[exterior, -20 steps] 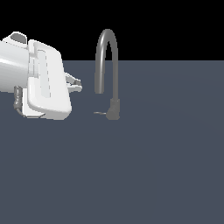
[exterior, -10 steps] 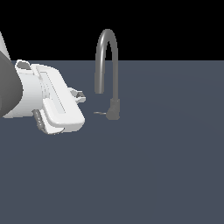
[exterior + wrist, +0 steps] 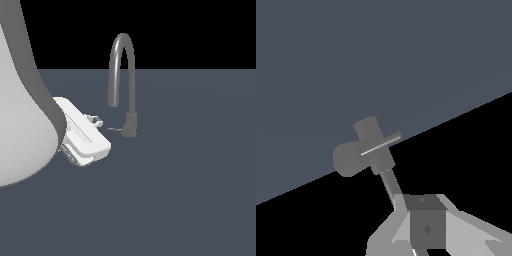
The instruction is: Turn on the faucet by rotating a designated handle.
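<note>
The faucet (image 3: 121, 60) is a slim grey gooseneck tap standing on a short dark base (image 3: 131, 125) on the dark grey floor. The handle (image 3: 114, 129) is a thin grey rod sticking out of the base toward the exterior view's left. My gripper (image 3: 96, 120) sits just to that side of the handle tip, a little above it and not touching it. Its fingers look shut and hold nothing. In the wrist view the faucet (image 3: 368, 132) and the handle (image 3: 381, 144) lie ahead of my gripper (image 3: 426, 220), and the fingers show as one closed block.
My bulky white arm (image 3: 20, 100) fills the exterior view's left side. The flat dark grey floor (image 3: 190, 190) stretches around the faucet, with black background behind it.
My gripper has moved down and toward the exterior view's right, closer to the handle tip. More of the arm has swung into view. The faucet and handle have not moved.
</note>
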